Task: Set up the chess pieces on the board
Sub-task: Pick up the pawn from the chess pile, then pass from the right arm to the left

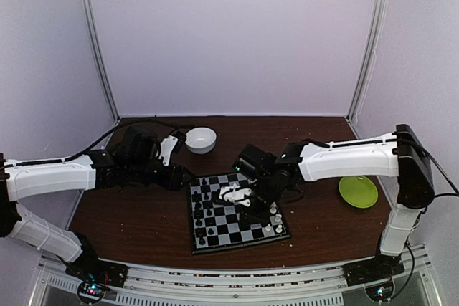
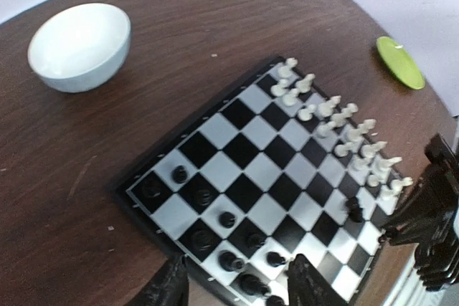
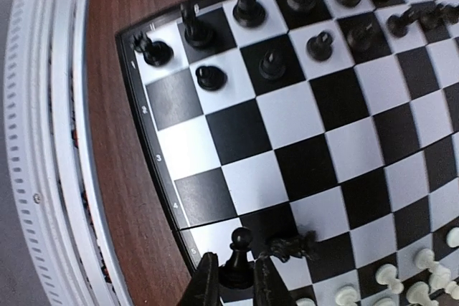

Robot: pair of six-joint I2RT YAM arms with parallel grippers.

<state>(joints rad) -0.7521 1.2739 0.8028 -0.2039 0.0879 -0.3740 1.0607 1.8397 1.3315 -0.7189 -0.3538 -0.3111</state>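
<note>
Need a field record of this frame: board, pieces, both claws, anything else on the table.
board: checkered chessboard flat on brown table
white pieces: two rows along one edge
black pieces: opposite side, rows incomplete
right claw: closed on black pawn near board edge; toppled black piece beside it
left claw: open, empty, over the black side
other: white bowl, green plate, both off the board

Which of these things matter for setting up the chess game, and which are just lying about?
For the job: small black-and-white checkered chessboard; tiny black plastic chessmen; tiny white plastic chessmen; right gripper, shut on a black pawn.
Lying about: round white bowl; flat lime-green plate.
</note>
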